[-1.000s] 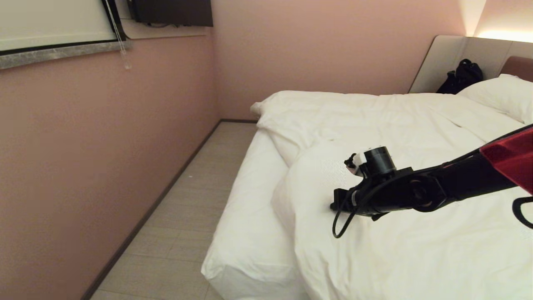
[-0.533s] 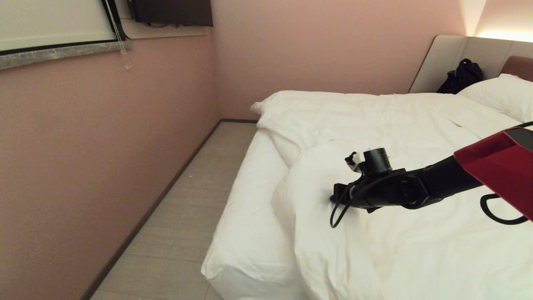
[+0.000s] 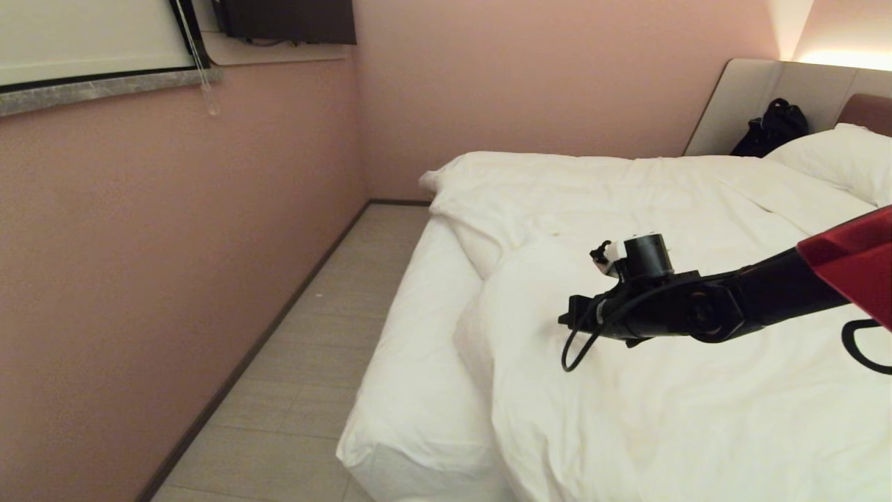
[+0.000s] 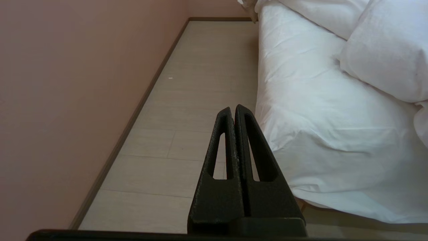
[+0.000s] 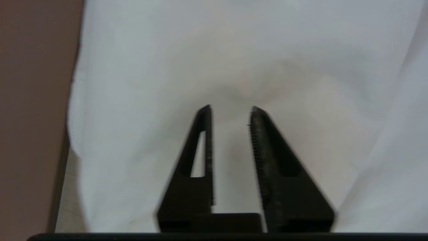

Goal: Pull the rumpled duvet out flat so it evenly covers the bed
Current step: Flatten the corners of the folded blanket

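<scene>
The right gripper (image 5: pixel 230 108), jaws slightly parted and holding nothing, hovers over the rumpled duvet (image 3: pixel 662 390) on the bed (image 3: pixel 411 390).

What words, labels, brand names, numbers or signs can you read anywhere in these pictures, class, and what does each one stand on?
None can be read in any view.
The duvet and the pillow: plain white, no print.
The right gripper and the left gripper: plain black, no marking.
The black bag and the dark screen on the wall: no readable label.
</scene>
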Motion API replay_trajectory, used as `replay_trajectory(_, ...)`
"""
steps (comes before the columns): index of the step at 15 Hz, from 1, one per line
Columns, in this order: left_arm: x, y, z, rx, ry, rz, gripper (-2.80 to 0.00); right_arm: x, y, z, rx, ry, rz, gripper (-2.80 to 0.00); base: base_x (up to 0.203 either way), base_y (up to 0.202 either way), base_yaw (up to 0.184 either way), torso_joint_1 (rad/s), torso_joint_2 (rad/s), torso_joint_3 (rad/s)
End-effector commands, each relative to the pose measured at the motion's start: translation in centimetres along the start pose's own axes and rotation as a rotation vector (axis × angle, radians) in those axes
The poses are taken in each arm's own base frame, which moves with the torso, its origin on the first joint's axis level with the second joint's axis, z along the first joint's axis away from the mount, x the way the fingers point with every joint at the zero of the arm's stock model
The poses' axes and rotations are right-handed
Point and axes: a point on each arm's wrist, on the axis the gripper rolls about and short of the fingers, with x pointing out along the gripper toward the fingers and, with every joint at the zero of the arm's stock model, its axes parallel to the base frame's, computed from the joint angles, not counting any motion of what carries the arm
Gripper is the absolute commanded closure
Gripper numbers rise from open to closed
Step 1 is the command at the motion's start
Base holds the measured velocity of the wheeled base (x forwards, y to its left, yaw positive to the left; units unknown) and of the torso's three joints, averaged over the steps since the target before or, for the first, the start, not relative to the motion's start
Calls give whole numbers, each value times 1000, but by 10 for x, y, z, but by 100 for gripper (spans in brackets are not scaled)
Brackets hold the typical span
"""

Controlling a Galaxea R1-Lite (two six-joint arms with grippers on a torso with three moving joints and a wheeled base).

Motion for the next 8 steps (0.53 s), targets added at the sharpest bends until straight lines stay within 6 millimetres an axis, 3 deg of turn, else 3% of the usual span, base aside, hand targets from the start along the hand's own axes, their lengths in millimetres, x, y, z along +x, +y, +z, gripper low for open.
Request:
replay_trajectory(1,0,0,0,0,0,0,0,-23,6,10,3,-1,-46,-280,0,0,0,0,0,0)
replay_trajectory(4,0,0,0,0,0,0,0,-24,5,8,28,19,-80,-280,0,0,0,0,0,0)
replay_trajectory(8,0,0,0,0,0,0,0,3,2,-4,47,85,-162,-280,0,0,0,0,0,0)
